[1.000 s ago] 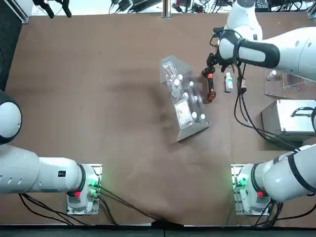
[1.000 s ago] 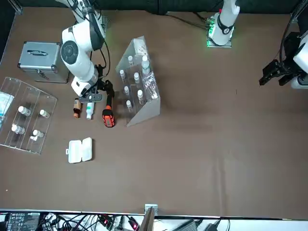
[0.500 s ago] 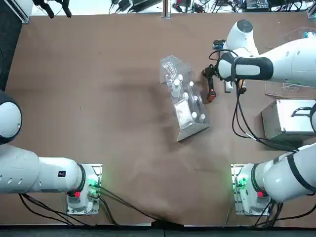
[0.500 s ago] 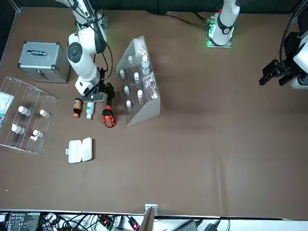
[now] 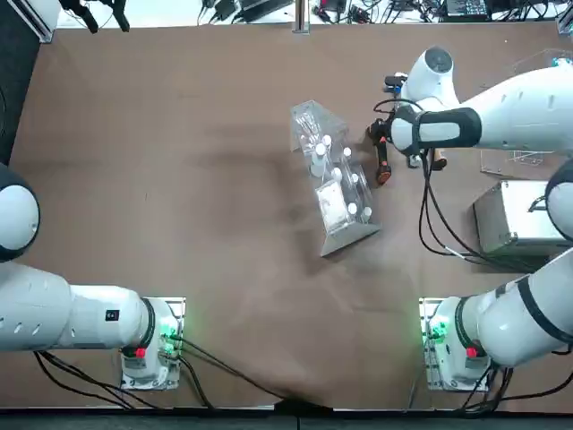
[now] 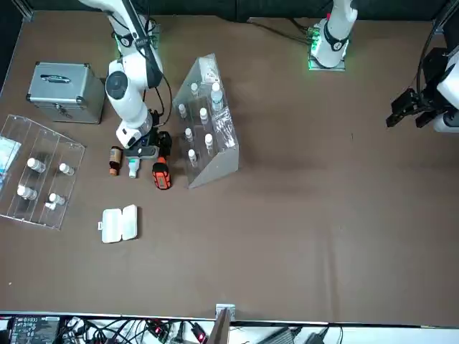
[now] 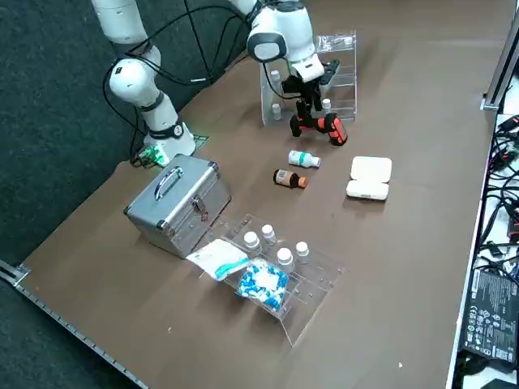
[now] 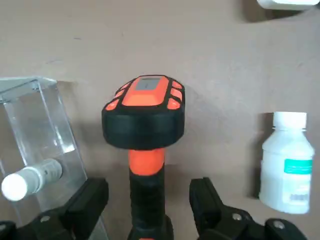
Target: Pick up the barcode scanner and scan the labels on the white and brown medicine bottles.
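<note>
A clear acrylic wedge-shaped rack (image 6: 208, 125) stands near the middle of the brown counter (image 6: 301, 215), with several small white-capped vials (image 6: 203, 115) held on its slanted face. A silver metal case with a carry handle (image 7: 178, 203) sits toward the counter's edge on the robot's right. Just beside it lies a flat clear plastic tray (image 7: 280, 279) holding more white-capped vials (four, as far as I can see) plus a white-and-blue packet (image 7: 261, 282). A small white hinged plastic box (image 6: 119, 223) rests open, well apart from the rack.
</note>
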You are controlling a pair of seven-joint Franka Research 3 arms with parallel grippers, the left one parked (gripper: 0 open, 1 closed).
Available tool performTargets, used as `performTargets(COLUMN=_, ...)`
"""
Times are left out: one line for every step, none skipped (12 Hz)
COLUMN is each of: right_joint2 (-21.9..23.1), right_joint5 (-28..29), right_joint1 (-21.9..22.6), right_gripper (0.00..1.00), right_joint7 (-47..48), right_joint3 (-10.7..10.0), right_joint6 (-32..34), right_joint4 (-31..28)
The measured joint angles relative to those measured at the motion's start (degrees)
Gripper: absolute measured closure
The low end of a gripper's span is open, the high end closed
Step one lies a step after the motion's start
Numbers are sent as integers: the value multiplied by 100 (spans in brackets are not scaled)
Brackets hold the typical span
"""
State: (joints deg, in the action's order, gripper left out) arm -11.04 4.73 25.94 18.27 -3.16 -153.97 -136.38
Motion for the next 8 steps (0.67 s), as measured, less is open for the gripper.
performTargets(right_joint2=-82, right_joint5=0, right_joint1=9, right_gripper=0, right_joint7=57, right_joint3=0, right_joint6=-106, right_joint4=2)
performTargets(right_joint2=-146, right_joint5=1, right_joint1=27, right_gripper=0, right_joint7=203, right_joint3=0, right_joint6=-201, right_joint4=14)
performTargets(right_joint2=-202, right_joint5=0, right_joint1=66, right_gripper=0, right_joint7=364, right_joint3=2, right_joint6=-266, right_joint4=35)
performTargets(right_joint2=-254, right_joint5=0, right_joint1=129, right_gripper=1, right_joint7=507, right_joint3=3, right_joint6=-322, right_joint4=60)
performTargets(right_joint2=-301, right_joint5=0, right_joint1=194, right_gripper=1, right_joint7=616, right_joint3=5, right_joint6=-395, right_joint4=80)
performTargets(right_joint2=-337, right_joint5=0, right_joint1=239, right_gripper=0, right_joint7=651, right_joint3=5, right_joint6=-446, right_joint4=89)
performTargets(right_joint2=-361, right_joint5=0, right_joint1=258, right_gripper=0, right_joint7=654, right_joint3=5, right_joint6=-470, right_joint4=90)
performTargets(right_joint2=-374, right_joint5=0, right_joint1=259, right_gripper=0, right_joint7=654, right_joint3=4, right_joint6=-474, right_joint4=90)
